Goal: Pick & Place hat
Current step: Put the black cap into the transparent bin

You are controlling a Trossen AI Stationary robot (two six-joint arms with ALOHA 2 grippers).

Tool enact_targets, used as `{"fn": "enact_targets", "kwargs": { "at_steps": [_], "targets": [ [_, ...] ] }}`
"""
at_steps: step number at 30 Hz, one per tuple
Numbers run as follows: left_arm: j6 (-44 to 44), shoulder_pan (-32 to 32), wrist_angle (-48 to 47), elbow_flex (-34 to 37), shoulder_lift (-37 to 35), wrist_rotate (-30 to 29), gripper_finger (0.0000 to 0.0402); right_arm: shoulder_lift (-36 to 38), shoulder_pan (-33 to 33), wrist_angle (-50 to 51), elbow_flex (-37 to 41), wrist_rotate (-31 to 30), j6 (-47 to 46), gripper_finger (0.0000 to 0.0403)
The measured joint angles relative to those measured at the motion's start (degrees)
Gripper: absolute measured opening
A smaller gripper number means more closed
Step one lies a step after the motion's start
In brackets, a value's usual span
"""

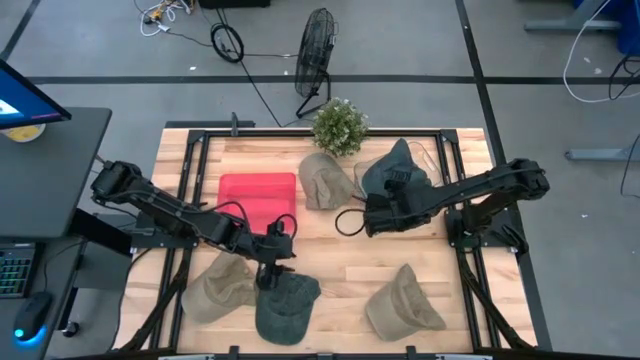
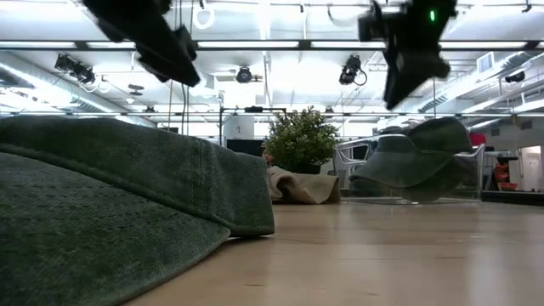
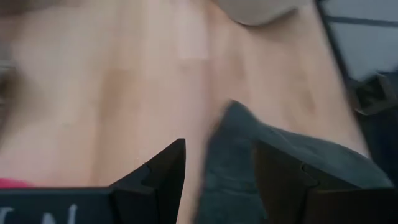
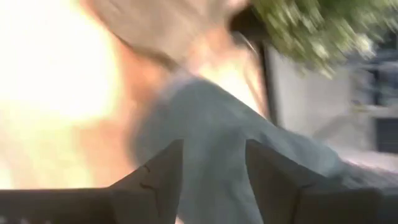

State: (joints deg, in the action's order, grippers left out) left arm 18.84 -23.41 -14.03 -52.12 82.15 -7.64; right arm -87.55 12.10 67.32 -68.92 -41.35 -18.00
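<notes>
A dark green hat lies flat on the table near its near edge, and it fills the foreground of the low view. My left gripper hangs open above the hat's far edge; its wrist view shows the hat below the fingers. A grey-green hat rests on its brim at the far right. My right gripper is open on the near side of it and well above it. The grey-green hat shows blurred beyond the right fingers.
A red square tray lies left of centre. Tan hats lie at far centre, near left and near right. A potted plant stands at the far edge. A black cable loops by my right gripper.
</notes>
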Motion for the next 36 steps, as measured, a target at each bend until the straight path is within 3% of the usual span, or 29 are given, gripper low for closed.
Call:
{"fn": "enact_targets", "kwargs": {
  "at_steps": [5,12,17,23,30,33,36],
  "targets": [
    [0.5,-4.01,-1.3,0.0,0.0,0.48,0.0183,0.0,3.84,-12.45,-3.24,8.36,-1.57,0.0191],
    [7.72,-12.03,-2.46,0.0,0.01,0.6,0.0183,-0.04,8.54,-35.16,0.32,22.92,5.62,0.0188],
    [13.48,-16.55,-2.07,0.0,4.36,-0.09,0.0183,-0.07,10.45,-42.21,3.4,23.42,6.06,0.0188],
    [11.06,-17.58,2.2,-0.08,11.07,-2.55,0.0183,-0.07,10.68,-42.44,4.33,23.4,4.98,0.0188],
    [10.01,-16.51,2.42,-0.02,13.15,-3.74,0.0178,-0.07,10.68,-44.13,4.33,23.99,5.01,0.0188],
    [7.6,-16.51,2.72,-0.02,13.16,-2.49,0.015,-0.35,10.68,-46.44,4.33,25.37,5.32,0.0188],
    [5.16,-16.51,3.61,-0.02,13.15,-0.73,0.0092,-0.86,10.68,-48.99,4.35,26.97,6.13,0.0188]
  ]
}}
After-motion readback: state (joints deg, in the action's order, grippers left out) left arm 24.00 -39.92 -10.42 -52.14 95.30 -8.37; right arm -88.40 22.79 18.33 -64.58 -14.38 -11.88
